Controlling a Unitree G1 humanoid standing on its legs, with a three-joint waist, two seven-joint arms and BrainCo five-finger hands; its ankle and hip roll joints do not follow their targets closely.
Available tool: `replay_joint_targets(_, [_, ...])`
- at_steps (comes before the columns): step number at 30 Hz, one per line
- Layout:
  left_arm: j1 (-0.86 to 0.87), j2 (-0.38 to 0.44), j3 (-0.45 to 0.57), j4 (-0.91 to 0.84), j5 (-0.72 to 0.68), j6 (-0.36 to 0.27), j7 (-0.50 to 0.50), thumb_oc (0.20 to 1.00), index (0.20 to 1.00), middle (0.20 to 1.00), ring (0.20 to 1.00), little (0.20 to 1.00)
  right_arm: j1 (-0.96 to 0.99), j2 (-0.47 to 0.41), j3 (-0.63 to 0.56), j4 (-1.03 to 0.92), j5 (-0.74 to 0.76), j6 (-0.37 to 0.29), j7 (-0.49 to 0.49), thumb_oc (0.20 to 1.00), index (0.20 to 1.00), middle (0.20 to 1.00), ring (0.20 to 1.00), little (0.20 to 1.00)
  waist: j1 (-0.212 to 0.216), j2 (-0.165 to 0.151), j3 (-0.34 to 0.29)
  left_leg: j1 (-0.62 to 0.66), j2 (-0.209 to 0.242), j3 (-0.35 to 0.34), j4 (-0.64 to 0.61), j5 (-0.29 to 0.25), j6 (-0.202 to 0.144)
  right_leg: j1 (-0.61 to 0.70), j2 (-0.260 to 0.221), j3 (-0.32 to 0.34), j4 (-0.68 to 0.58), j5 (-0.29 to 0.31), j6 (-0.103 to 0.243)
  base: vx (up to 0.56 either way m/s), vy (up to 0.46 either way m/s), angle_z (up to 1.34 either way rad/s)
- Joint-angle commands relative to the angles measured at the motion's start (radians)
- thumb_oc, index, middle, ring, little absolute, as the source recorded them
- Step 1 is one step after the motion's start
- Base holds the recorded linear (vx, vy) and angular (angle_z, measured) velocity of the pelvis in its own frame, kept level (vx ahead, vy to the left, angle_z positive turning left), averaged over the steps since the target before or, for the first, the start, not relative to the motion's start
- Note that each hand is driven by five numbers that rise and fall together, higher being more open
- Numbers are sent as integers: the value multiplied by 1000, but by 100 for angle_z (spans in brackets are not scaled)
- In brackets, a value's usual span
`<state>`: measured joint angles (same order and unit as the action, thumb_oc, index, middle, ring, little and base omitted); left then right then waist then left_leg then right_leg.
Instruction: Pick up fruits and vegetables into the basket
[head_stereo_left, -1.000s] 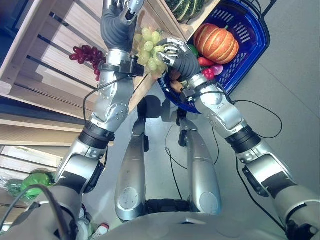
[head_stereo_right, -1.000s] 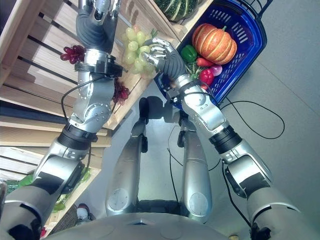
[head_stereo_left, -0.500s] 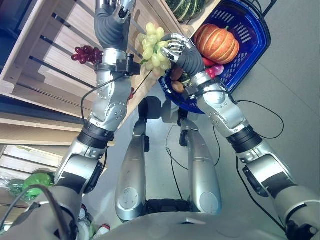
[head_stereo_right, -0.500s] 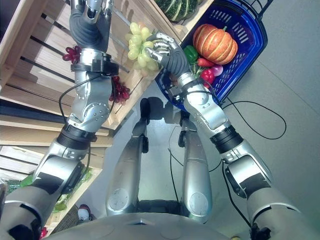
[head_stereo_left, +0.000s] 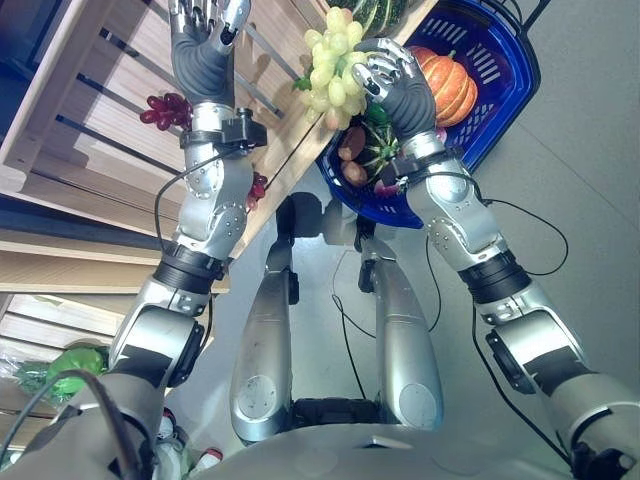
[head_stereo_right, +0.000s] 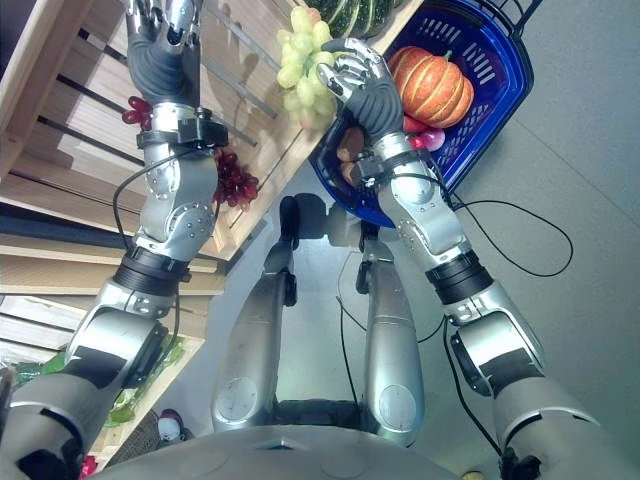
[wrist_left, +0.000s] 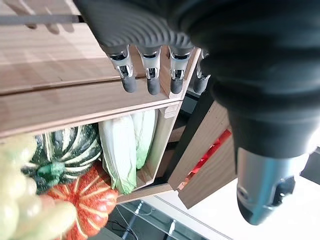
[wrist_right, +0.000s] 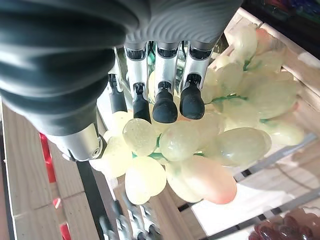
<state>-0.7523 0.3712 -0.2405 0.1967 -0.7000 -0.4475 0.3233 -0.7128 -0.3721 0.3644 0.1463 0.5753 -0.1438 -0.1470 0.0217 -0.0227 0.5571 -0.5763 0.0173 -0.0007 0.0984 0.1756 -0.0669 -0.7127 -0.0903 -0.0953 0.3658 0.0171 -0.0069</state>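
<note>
I see pale green grapes (head_stereo_left: 332, 58), a blue basket (head_stereo_left: 497, 95), an orange pumpkin (head_stereo_left: 455, 83) and dark red grapes (head_stereo_left: 168, 108).

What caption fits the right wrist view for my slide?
Right hand, fingers curled on a green grape bunch, lifted beside the wooden crates.

Shelf: we see slatted wooden crates (head_stereo_left: 90, 110).
On it: red grapes (head_stereo_left: 170, 108).
Floor: grey (head_stereo_left: 590, 180), carrying our blue basket (head_stereo_left: 500, 75).
</note>
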Motion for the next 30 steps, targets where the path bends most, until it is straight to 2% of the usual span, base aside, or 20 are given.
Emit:
replay_joint_targets(1, [-11, 13, 66, 28, 75, -85, 16, 1000, 1000, 1000, 1000, 1000, 7, 7, -50, -97, 19, -104, -12, 200, 200, 200, 200, 200, -43, 36, -37, -7, -46, 18, 90, -118, 10, 118, 2, -54, -124, 8, 87, 0, 0, 0])
replay_joint_targets(9, [-10, 63, 83, 126, 174, -96, 61, 1000, 1000, 1000, 1000, 1000, 46, -42, -111, -27, 61, -129, -50, 200, 200, 200, 200, 200, -53, 38, -37, -5, -38, 24, 88, -120, 4, 113, 3, -47, -120, 6, 91, 0, 0, 0])
replay_joint_targets(17, [-20, 78, 85, 200, 135, -139, 47, 1000, 1000, 1000, 1000, 1000, 43, -68, -142, 105, 105, -161, -92, 200, 200, 200, 200, 200, -56, 46, -37, -18, -36, 28, 91, -121, 1, 95, 6, -41, -110, 3, 92, 1, 21, -6])
replay_joint_targets(30, [-83, 92, 67, 270, 101, -143, 15, 1000, 1000, 1000, 1000, 1000, -38, -110, -181, 379, 190, -192, -158, 200, 200, 200, 200, 200, -43, 57, -37, -30, -37, 23, 100, -125, -2, 81, 5, -48, -94, -3, 94, 0, 0, 0])
